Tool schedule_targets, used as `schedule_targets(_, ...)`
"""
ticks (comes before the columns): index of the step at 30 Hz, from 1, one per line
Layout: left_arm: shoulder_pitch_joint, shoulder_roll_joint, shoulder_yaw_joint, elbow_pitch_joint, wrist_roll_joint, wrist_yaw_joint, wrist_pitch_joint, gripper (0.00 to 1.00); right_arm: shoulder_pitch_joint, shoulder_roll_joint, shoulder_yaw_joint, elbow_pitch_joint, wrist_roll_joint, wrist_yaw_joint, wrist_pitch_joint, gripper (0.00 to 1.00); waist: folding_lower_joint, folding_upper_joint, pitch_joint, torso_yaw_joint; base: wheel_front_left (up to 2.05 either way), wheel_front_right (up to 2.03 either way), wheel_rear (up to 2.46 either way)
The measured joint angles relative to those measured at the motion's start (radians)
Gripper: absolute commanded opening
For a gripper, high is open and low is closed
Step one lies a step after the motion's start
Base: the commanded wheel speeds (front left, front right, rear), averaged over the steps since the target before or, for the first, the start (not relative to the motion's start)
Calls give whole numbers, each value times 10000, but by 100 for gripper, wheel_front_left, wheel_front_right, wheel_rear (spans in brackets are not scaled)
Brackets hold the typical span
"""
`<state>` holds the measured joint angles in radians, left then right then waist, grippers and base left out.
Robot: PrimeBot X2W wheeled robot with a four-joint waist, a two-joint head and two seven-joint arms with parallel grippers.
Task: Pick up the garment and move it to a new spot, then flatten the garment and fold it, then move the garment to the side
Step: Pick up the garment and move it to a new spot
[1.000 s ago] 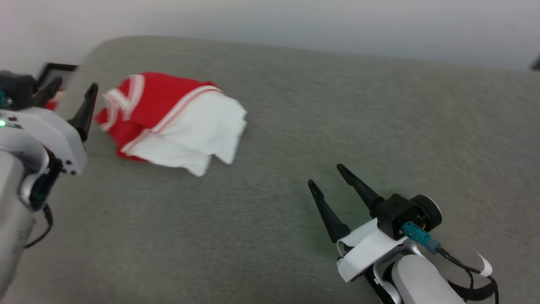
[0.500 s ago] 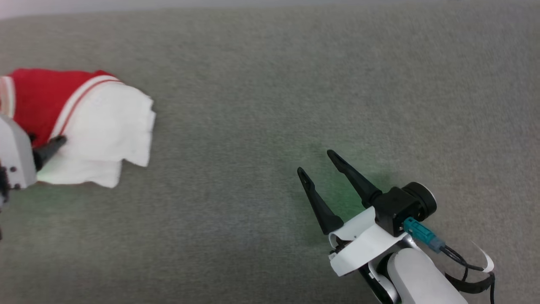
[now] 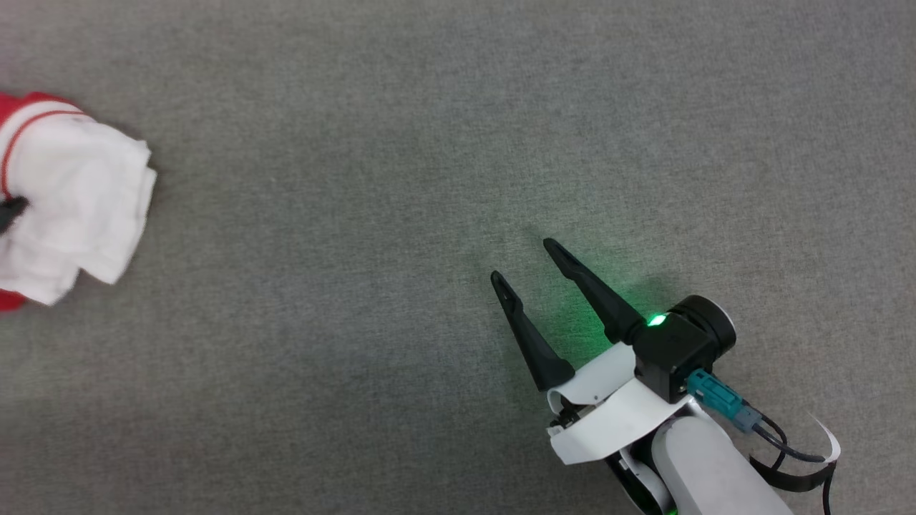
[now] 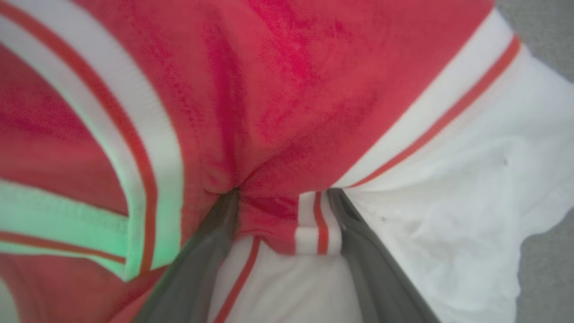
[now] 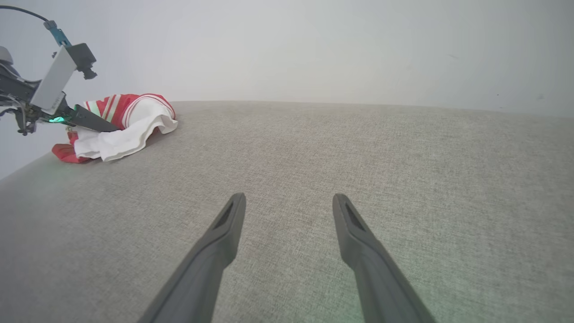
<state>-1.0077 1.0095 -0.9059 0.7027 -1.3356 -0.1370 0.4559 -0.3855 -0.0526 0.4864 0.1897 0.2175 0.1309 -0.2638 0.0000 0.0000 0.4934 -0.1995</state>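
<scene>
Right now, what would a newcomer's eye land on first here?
The red-and-white garment stands out, bunched at the far left of the grey surface, with the open left gripper straddling a fold. Then the right gripper at lower right, open above the surface, its green light glowing.

My right gripper (image 3: 521, 259) has two long, tapering black fingers (image 3: 533, 343) set in a curved white shell (image 3: 608, 415). Behind them sits a boxy black housing (image 3: 669, 357) with a round black cap (image 3: 715, 327) and a bright green light (image 3: 655, 321). A teal plug (image 3: 712, 395) feeds a thin black cable (image 3: 780, 445) beside my smooth white forearm (image 3: 708, 472). My left gripper (image 4: 283, 193) has the same dark matte fingers, and its wrist carries a pale grey plate (image 5: 53, 85).
</scene>
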Motion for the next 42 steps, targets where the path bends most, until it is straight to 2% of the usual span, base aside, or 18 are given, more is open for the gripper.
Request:
schedule_targets(1, -45, 33, -21, 23, -56, -2, 0, 100, -13, -2, 0, -48, 0, 0, -2, 100, 0, 0, 77, -43, 0, 0, 0)
schedule_targets(2, -106, 63, -50, 46, -113, -8, 0, 95, -37, -2, -2, -81, -2, 0, 0, 100, 0, 0, 148, -80, 0, 0, 0)
schedule_targets(3, -156, 90, -75, 52, -157, -8, -2, 54, -72, -4, 0, -125, -6, 0, 0, 100, 0, 0, 213, -114, 0, 0, 0)
schedule_targets(4, -192, 117, -105, 54, -205, -8, -21, 36, -110, -2, 8, -167, -19, 0, 0, 100, 0, 0, 264, -141, 0, 0, 0)
schedule_targets(5, -224, 130, -132, 56, -221, -8, -52, 13, -131, -2, 19, -203, -59, 0, 0, 100, 0, 0, 302, -162, 0, 0, 0)
schedule_targets(6, -259, 132, -173, 71, -274, -8, -102, 0, -135, -2, 31, -222, -79, 0, 0, 100, 0, 0, 313, -173, 0, 0, 0)
schedule_targets(18, -208, -380, -995, 96, 13, 115, -2023, 0, 63, 8, -215, 65, 82, 0, -2, 100, 0, 0, -584, 58, 0, 0, 0)
schedule_targets(23, -211, -917, -1329, -861, 52, 52, -3035, 0, 563, 2, -487, 240, 226, 0, 0, 100, 0, 0, -1244, 245, 0, 0, 0)
schedule_targets(29, -435, -863, -1712, -2479, 52, 61, -3716, 0, 974, 12, -884, 194, 384, 0, 0, 100, 0, 0, -2012, 433, 0, 0, 0)
schedule_targets(35, -1046, -1089, -2389, -4554, 196, 61, -3657, 0, 1344, 13, -1231, -94, 690, 0, -2, 100, 0, 0, -2439, 349, 0, 0, 0)
schedule_targets(39, -1468, -1515, -3001, -5593, 405, 59, -3292, 0, 1560, 8, -1436, -318, 924, 0, -2, 100, 0, 0, -2461, 60, 0, 0, 0)
schedule_targets(42, -1648, -1916, -3327, -5845, 458, 59, -2987, 0, 1659, 8, -1613, -541, 1126, 0, -2, 100, 0, 0, -2385, -237, 0, 0, 0)
